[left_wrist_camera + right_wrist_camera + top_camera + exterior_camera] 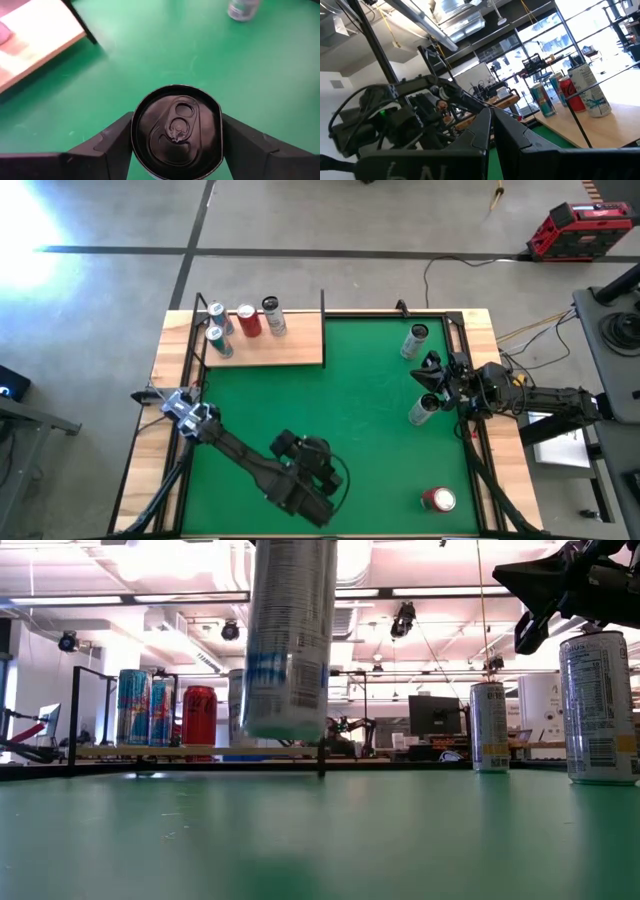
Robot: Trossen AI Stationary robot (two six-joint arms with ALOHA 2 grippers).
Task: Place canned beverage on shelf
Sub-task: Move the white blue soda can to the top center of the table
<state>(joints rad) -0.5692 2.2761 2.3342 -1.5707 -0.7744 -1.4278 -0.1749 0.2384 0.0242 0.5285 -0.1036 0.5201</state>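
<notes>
A silver can with blue print and a black top [290, 640] hangs above the green mat [370, 410], with my left gripper [310, 475] shut on it. In the high view the gripper hides the can. The shelf [290, 345], a light-wood board with black rods, lies at the mat's far left corner. Several cans [247, 320] stand on it. My right gripper [428, 375] waits shut at the table's right edge, touching nothing. My left gripper pinches the can's side wall [137, 132] just below the black top, one finger [112, 145] on each side. The fingers come from above, slanting down. The can hangs close to upright, its bottom [285, 730] clear of the mat.
Two silver cans [415, 340] [423, 410] stand on the mat's right side beside my right gripper. A red can [438, 500] stands at the near right. Bare green mat stretches between my left gripper and the shelf.
</notes>
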